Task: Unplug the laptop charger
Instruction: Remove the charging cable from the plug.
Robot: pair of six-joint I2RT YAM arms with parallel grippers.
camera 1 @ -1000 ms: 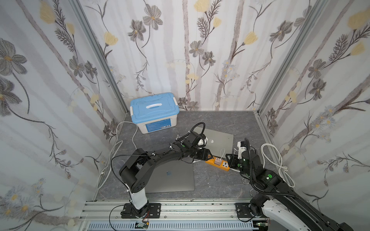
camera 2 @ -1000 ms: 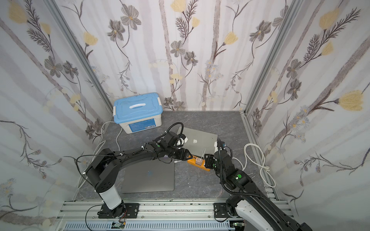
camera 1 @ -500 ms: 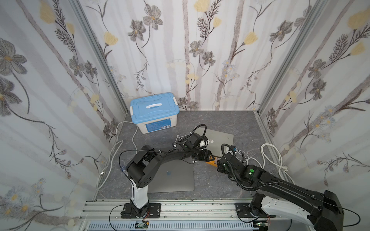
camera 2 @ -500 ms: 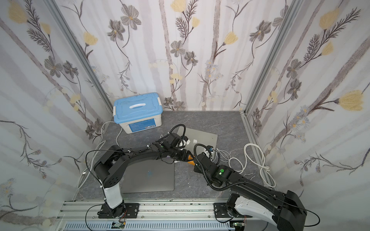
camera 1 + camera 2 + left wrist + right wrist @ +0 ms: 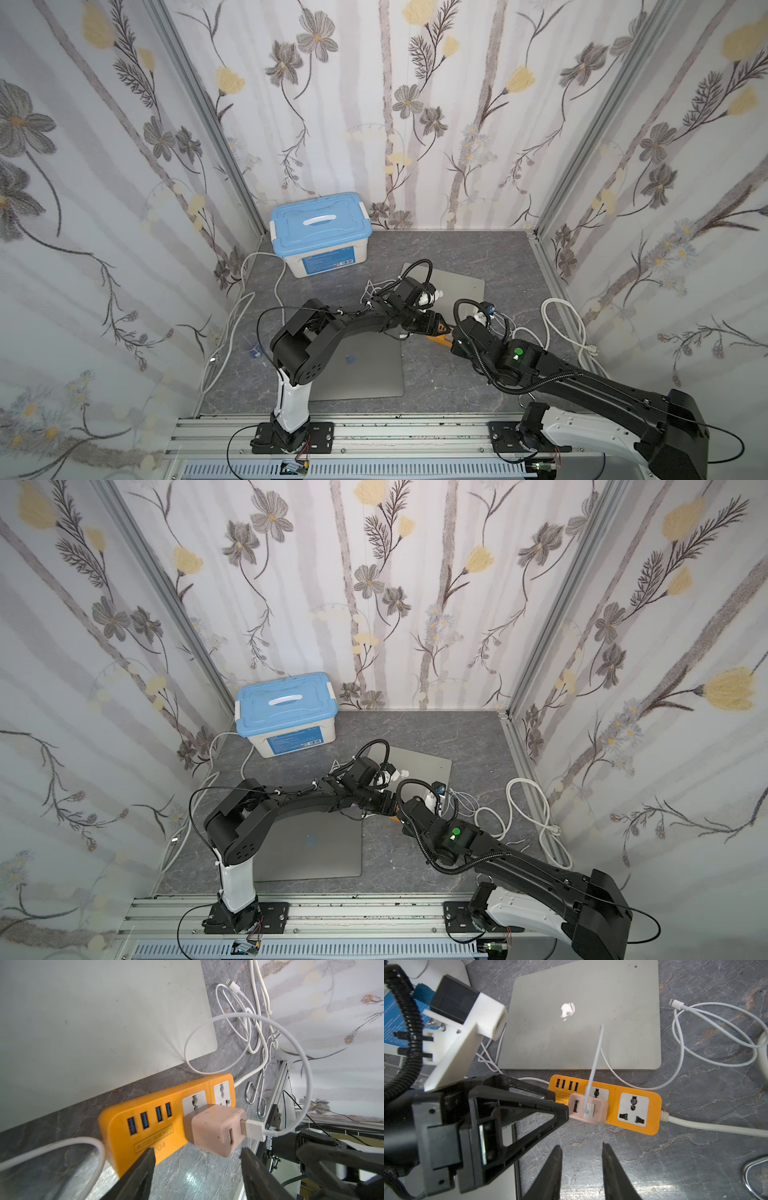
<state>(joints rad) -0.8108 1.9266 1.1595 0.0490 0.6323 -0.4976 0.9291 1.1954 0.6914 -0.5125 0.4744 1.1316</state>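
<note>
Left gripper (image 5: 196,1154), jaws wide and empty, frames the beige charger (image 5: 214,1128) plugged into the orange power strip (image 5: 118,1126), apparently ready to close on it. The right gripper (image 5: 581,1147), narrowly parted and empty, hovers just beside the strip, likely to brace it.

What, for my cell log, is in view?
Orange plastic power strip: 1, orange, centre.
Beige cube charger: 1, beige, in the strip.
Thin white USB cable: 1, white, in the charger.
Closed silver laptop: 1, silver, behind the strip.
Closed grey laptop: 1, grey, under left arm.
Blue-lidded white box: 1, blue, rear corner.
Thick white cord: 1, white, right of strip.
Steel wire tongs: 1, silver, beside that cord.
Left gripper: 1, black, open astride charger.
Right gripper: 1, black, open, empty.
</note>
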